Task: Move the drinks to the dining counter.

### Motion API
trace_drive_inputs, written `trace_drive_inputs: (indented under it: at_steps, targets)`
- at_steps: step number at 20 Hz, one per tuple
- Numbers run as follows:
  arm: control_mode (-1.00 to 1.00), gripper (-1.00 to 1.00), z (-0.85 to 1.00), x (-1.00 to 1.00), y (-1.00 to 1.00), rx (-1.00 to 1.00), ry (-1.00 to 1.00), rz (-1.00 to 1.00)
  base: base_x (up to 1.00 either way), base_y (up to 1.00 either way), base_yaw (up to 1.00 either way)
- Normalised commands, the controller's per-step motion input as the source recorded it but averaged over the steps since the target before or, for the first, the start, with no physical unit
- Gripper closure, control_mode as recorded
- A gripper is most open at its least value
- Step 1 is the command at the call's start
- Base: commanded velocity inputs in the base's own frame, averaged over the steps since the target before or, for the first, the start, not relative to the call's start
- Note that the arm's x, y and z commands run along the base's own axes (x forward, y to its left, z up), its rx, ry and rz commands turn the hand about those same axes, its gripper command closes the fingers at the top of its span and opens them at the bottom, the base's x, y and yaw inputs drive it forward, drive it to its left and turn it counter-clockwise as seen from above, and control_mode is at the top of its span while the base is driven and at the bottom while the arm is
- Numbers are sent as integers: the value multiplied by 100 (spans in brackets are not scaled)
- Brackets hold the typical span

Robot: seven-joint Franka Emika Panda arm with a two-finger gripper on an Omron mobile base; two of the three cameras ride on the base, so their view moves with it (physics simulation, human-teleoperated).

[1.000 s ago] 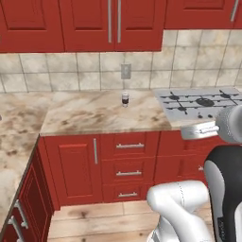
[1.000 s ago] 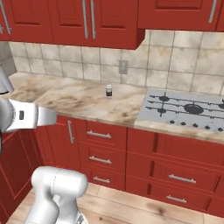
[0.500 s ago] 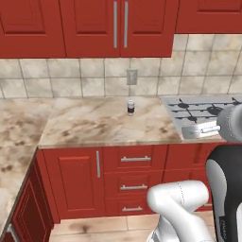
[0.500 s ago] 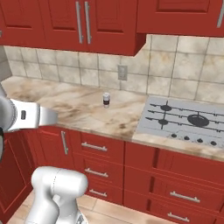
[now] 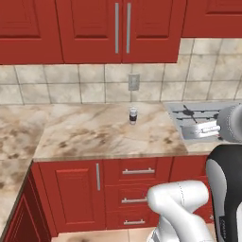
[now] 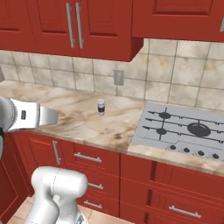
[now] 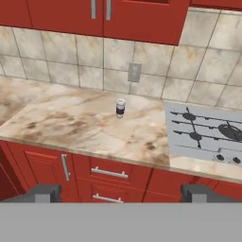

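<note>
On the marble bench (image 7: 71,127) beneath red cabinets, a small white drink container (image 7: 120,108) with a dark band stands upright near the tiled wall, left of the cooktop (image 7: 208,132). Well short of it, the end effector (image 7: 120,193) waits released, jaws wide, container straight ahead.

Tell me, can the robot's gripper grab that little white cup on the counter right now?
Probably not yet. The little white cup stands alone on the counter, nothing blocking it, but the open gripper hangs well back from it.
</note>
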Motion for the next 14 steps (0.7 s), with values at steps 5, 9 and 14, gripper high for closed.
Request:
trace_drive_inputs:
  at_steps: [5,9,14]
  targets:
    - [100,-100,0,0,0,0,0,0,43,0,0]
    - [100,-100,0,0,0,0,0,0,42,0,0]
    - [100,-100,0,0,0,0,0,0,45,0,0]
